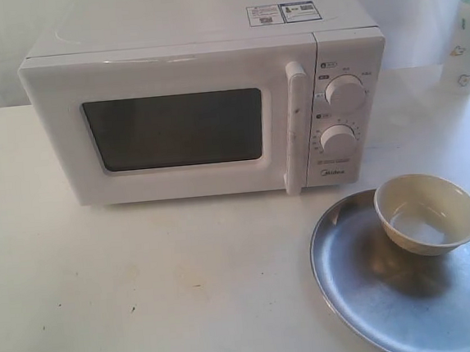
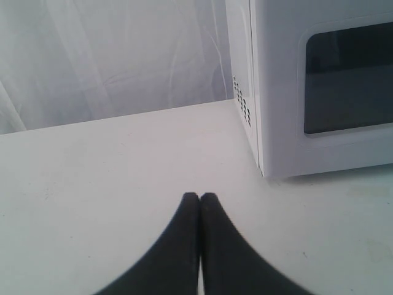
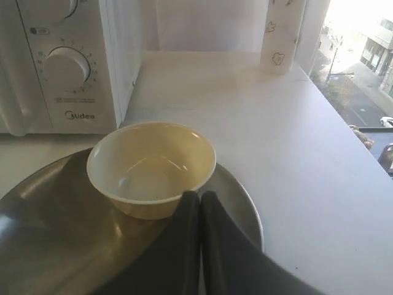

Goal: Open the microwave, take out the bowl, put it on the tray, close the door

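bowl sits on the tray near its back rim, door looks closed. left gripper and right gripper both pinched closed, empty. Risk: right tips are well short of the bowl, but a careless approach could slide it on slick metal.

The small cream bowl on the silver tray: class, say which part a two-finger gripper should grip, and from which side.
Probably the thin rim of the small round cream bowl, one finger inside and one outside, coming down from above. It stands upright, open and empty on the round silver metal tray, its walls flaring outward.
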`<action>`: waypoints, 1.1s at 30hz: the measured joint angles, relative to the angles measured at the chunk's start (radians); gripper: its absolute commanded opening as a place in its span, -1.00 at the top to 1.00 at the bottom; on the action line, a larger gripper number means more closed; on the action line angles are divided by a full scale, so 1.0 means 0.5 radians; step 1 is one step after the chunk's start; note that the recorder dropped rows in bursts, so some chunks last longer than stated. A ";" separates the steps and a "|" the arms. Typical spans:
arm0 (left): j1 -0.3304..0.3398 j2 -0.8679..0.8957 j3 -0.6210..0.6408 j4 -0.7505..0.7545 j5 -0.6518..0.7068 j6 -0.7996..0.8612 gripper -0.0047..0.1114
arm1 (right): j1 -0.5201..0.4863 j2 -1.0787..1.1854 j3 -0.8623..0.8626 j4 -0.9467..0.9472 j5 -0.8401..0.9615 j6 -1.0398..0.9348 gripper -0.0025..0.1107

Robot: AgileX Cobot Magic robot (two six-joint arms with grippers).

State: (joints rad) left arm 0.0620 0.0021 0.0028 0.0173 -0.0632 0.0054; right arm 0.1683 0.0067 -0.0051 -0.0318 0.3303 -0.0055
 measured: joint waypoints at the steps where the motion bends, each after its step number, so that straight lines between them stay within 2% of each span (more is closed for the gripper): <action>1: 0.000 0.000 0.000 0.000 0.000 0.000 0.92 | 0.000 0.000 0.000 0.000 0.000 0.011 0.96; 22: 0.000 0.000 0.000 0.000 0.000 0.000 0.92 | -0.155 0.000 0.000 0.000 0.000 0.011 0.96; 33: 0.000 0.000 0.000 0.000 0.000 0.000 0.92 | -0.163 0.000 0.000 0.000 0.000 0.011 0.96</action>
State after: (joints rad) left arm 0.0620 0.0021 0.0028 0.0173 -0.0632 0.0054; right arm 0.0870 0.0067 -0.0051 -0.0318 0.3303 0.0000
